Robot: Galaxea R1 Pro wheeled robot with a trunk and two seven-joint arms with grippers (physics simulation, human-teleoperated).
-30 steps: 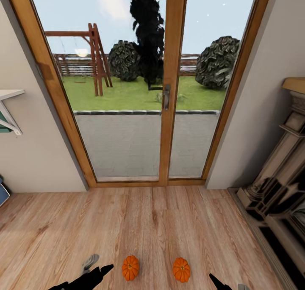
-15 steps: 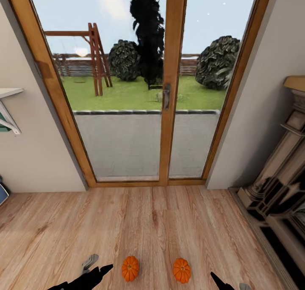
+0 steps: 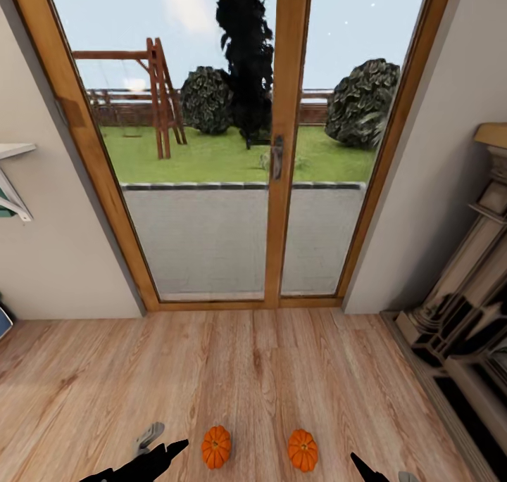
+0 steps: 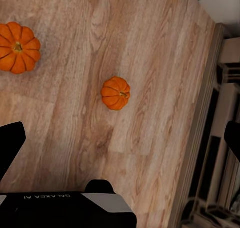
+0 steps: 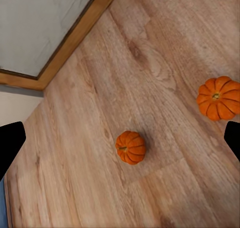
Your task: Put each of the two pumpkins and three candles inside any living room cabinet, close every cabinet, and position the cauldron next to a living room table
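Two small orange pumpkins lie on the wooden floor just ahead of me. The left pumpkin (image 3: 216, 447) (image 4: 17, 47) (image 5: 131, 147) is beside my left gripper (image 3: 163, 441) (image 4: 120, 143). The right pumpkin (image 3: 303, 449) (image 4: 116, 93) (image 5: 218, 98) lies between the two grippers, nearer my right gripper (image 3: 386, 471) (image 5: 120, 140). Both grippers hang above the floor, open, with nothing between their fingers. The candles, cabinet, cauldron and table are out of view.
A glass double door (image 3: 274, 158) in a wooden frame stands straight ahead, with a garden behind it. An ornate fireplace surround (image 3: 465, 306) (image 4: 220, 138) runs along the right wall. A white wall shelf (image 3: 10, 165) juts out at the left. Bare wooden floor (image 3: 253, 369) lies between.
The whole picture has shifted very slightly, so the camera has moved a touch. The pumpkins and both grippers keep their places.
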